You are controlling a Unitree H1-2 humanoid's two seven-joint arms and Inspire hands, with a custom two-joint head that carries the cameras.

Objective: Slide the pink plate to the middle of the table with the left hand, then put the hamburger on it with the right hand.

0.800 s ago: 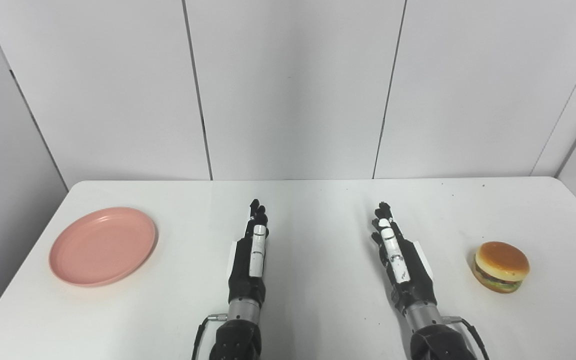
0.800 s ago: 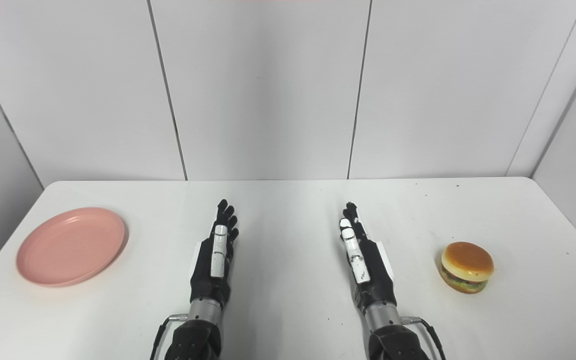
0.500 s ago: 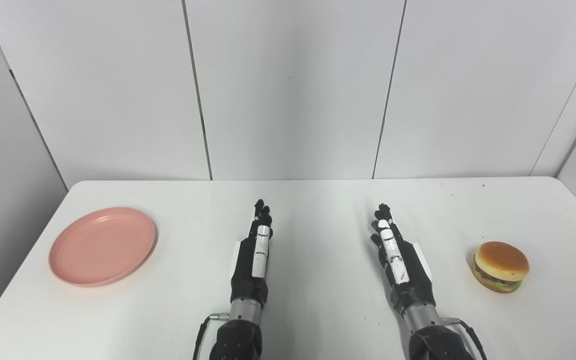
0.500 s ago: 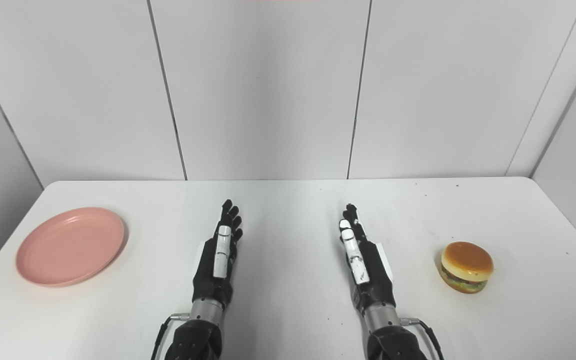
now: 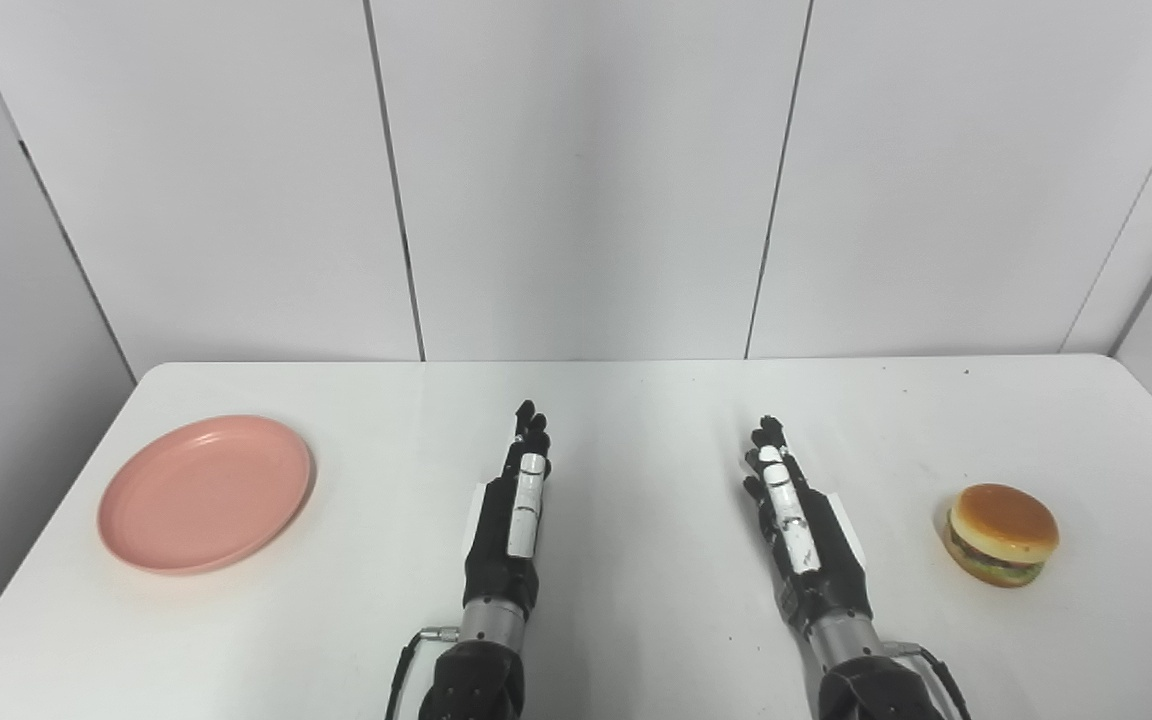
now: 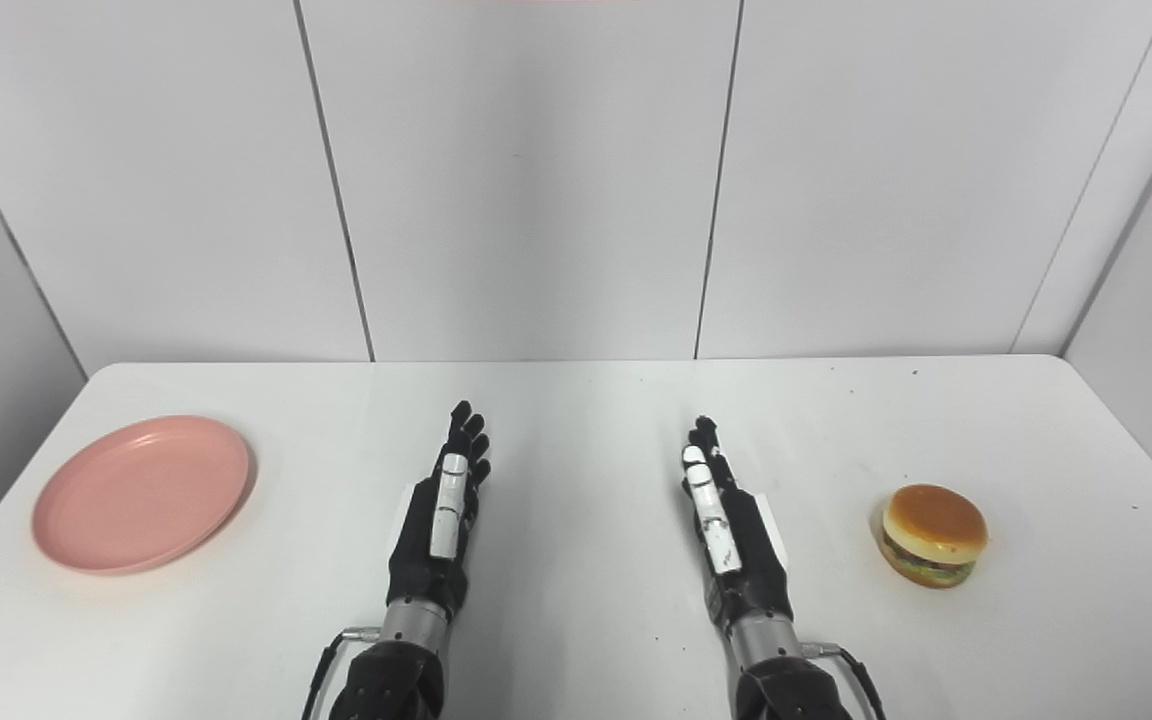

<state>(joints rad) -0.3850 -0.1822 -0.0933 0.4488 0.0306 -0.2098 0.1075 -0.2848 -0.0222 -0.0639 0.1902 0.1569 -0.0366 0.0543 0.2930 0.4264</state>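
The pink plate [image 5: 204, 493] lies empty at the left side of the white table [image 5: 636, 420]. The hamburger [image 5: 1002, 533] sits at the right side, upright. My left hand [image 5: 514, 515] is open, fingers stretched forward, low over the table's middle front and well to the right of the plate. My right hand [image 5: 798, 522] is open too, fingers stretched forward, to the left of the hamburger and apart from it. Both hands hold nothing. The plate [image 6: 140, 492] and hamburger [image 6: 933, 534] also show in the right eye view.
White wall panels [image 5: 576, 180] stand right behind the table's far edge. The table's left edge runs close by the plate, and its right edge lies beyond the hamburger.
My left hand has shifted slightly to the right, and my right hand has drawn back a little toward me. Plate and hamburger have not moved.
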